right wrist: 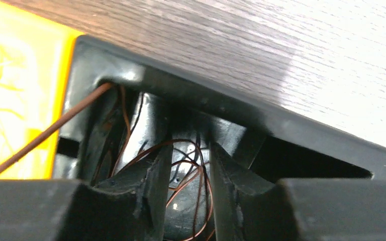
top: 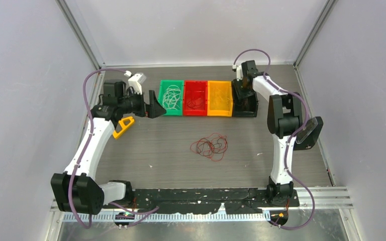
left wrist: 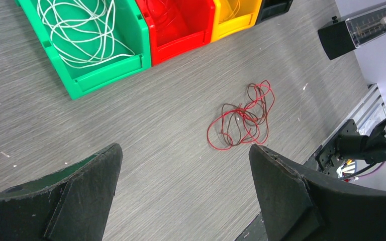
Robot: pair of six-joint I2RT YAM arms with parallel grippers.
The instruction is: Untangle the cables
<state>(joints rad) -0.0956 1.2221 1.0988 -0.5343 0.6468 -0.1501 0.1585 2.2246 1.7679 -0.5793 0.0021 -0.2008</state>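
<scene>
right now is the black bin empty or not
Not empty: thin brown wires curl inside the black bin, seen in the right wrist view.

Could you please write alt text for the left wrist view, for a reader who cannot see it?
A tangle of red and dark brown cables lies on the grey table, ahead of the left hand, whose two black fingers stand wide open and empty. Behind are a green bin holding white cables, a red bin and a yellow bin.
</scene>
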